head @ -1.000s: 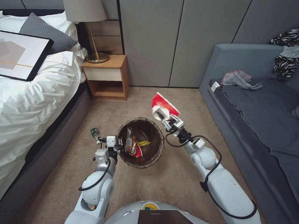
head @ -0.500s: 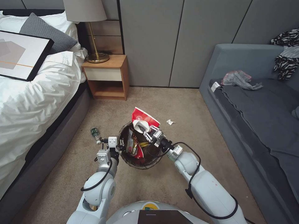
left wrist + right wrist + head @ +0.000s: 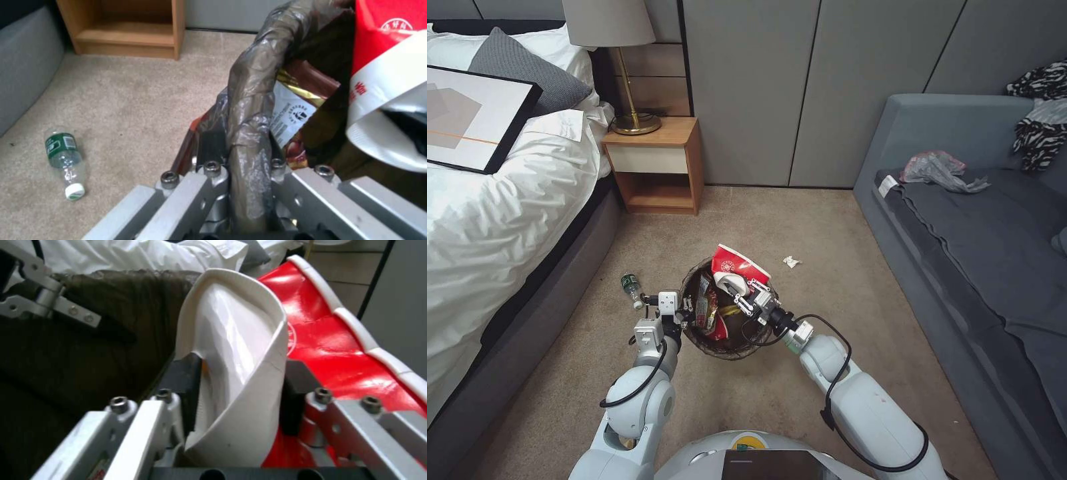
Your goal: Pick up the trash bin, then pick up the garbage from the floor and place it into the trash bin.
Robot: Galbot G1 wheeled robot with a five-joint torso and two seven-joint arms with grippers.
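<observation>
Head view: left gripper (image 3: 686,312) pinches the bin (image 3: 728,350) rim, bin held above the carpet (image 3: 800,220); right gripper (image 3: 742,293) holds the cup (image 3: 735,264) over the bin's far rim. Left wrist: fingers (image 3: 209,146) pinch the bag-lined rim; bottle (image 3: 64,159) lies on carpet. Right wrist: fingers (image 3: 186,386) open around the crushed cup's wall.

Beige carpeted floor (image 3: 747,220) spreads below me. A green-labelled bottle (image 3: 630,287) lies on it at my ten o'clock, a crumpled white paper scrap (image 3: 791,262) at one o'clock, well apart.
</observation>
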